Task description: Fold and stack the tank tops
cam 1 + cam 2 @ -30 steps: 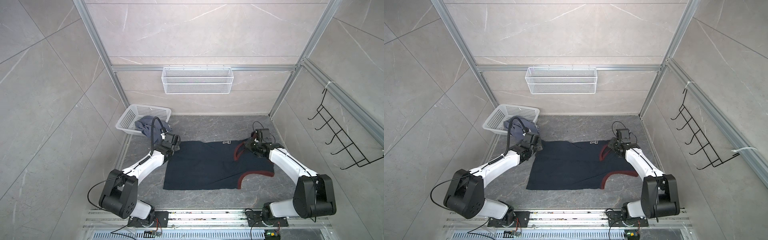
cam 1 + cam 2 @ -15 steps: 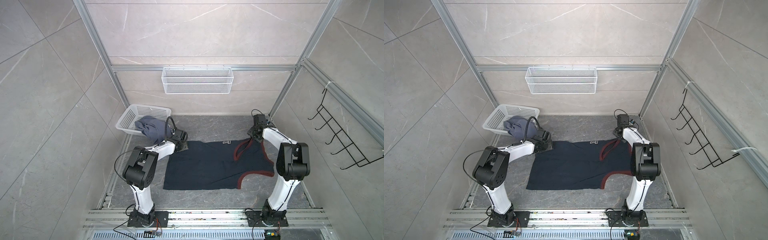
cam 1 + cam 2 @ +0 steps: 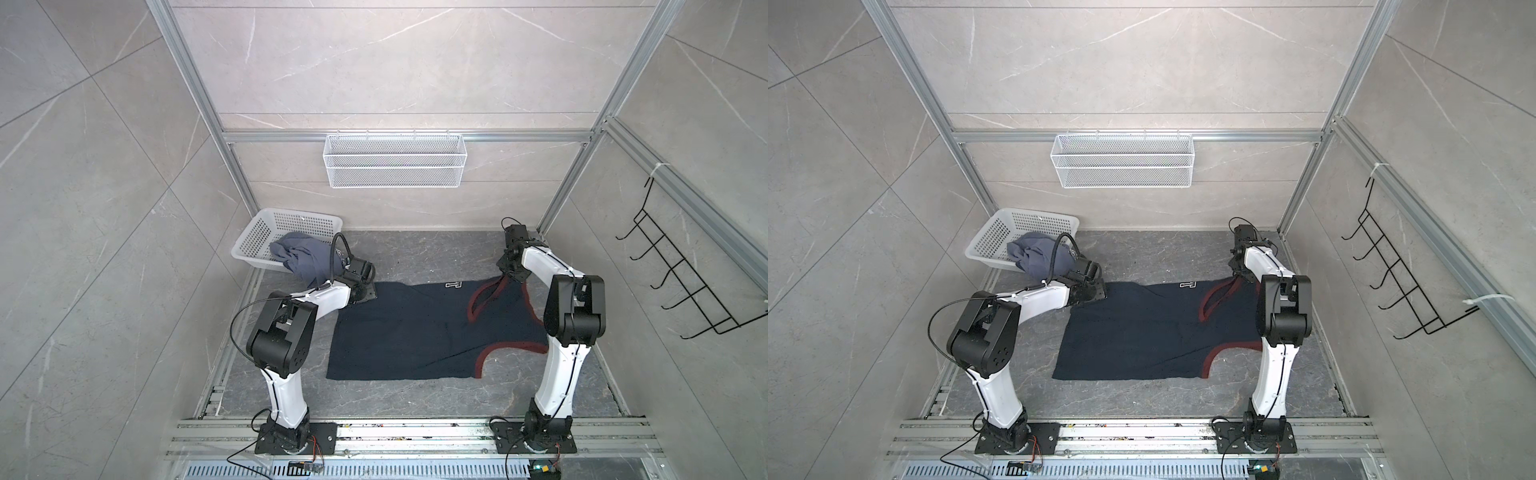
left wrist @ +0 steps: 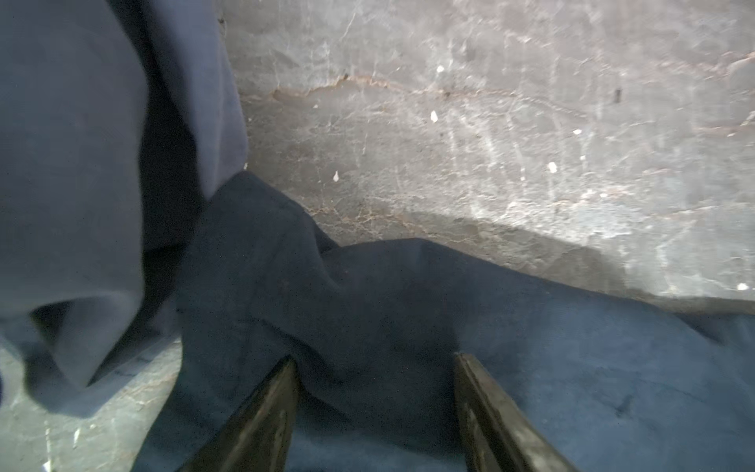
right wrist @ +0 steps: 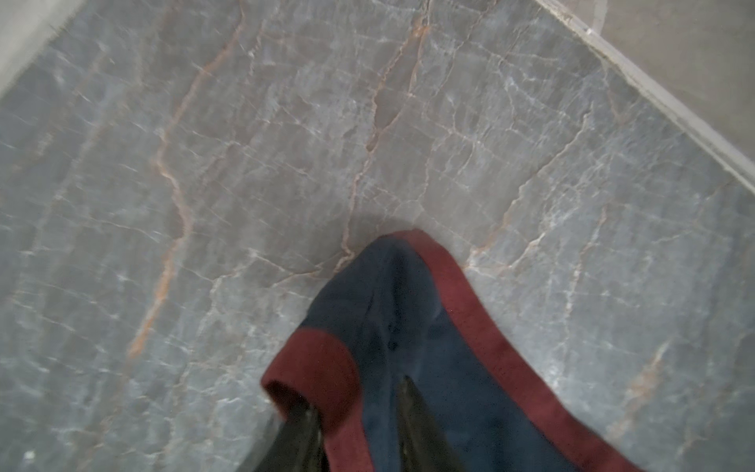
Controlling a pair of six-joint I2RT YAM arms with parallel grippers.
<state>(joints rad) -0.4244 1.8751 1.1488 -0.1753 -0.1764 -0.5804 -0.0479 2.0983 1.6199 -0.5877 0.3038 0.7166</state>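
On the grey marble desk (image 3: 419, 253): two tank tops; one dark navy cloth top with dark-red trim (image 3: 399, 332) spread flat mid-desk, bare desk along its near and far edges; one slate blue-grey cloth top (image 3: 301, 257) crumpled over the rim of the white perforated plastic basket (image 3: 266, 232); left end effector (image 4: 374, 359) spread, astride the navy top's corner; right end effector (image 5: 357, 394) closing on its red-trimmed strap.

I'm working on a dark grey marbled tabletop (image 3: 415, 253). The navy top (image 3: 407, 332) lies spread mostly flat across its middle. A white basket (image 3: 266, 232) sits in the ten o'clock corner, with the blue-grey top (image 3: 303, 259) spilling over its near rim.
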